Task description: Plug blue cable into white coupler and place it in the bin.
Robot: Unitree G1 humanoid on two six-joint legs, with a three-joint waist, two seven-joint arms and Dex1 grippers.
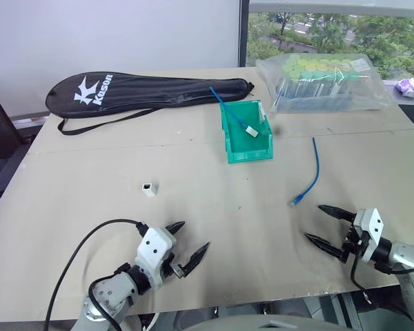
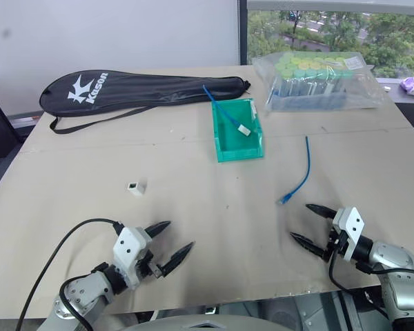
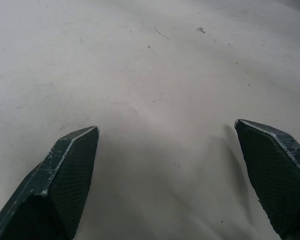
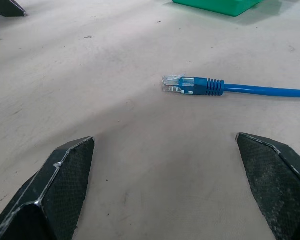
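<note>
The blue cable (image 1: 309, 176) lies in a gentle curve on the table to the right of the green bin (image 1: 246, 131). Its clear plug (image 4: 176, 84) rests just beyond my right gripper (image 1: 323, 222), which is open and empty near the front edge. The white coupler (image 1: 149, 188) sits alone on the left half of the table, ahead of my left gripper (image 1: 190, 238). That gripper is open too, with bare table between its fingers (image 3: 72, 165). Inside the bin lies another, straighter blue cable with a white block end (image 1: 251, 130).
A black racket case (image 1: 145, 92) lies across the far left. A clear bag of green-capped items (image 1: 323, 81) sits at the far right. The table's front edge runs just behind both grippers. A black wire (image 1: 83, 248) loops off my left arm.
</note>
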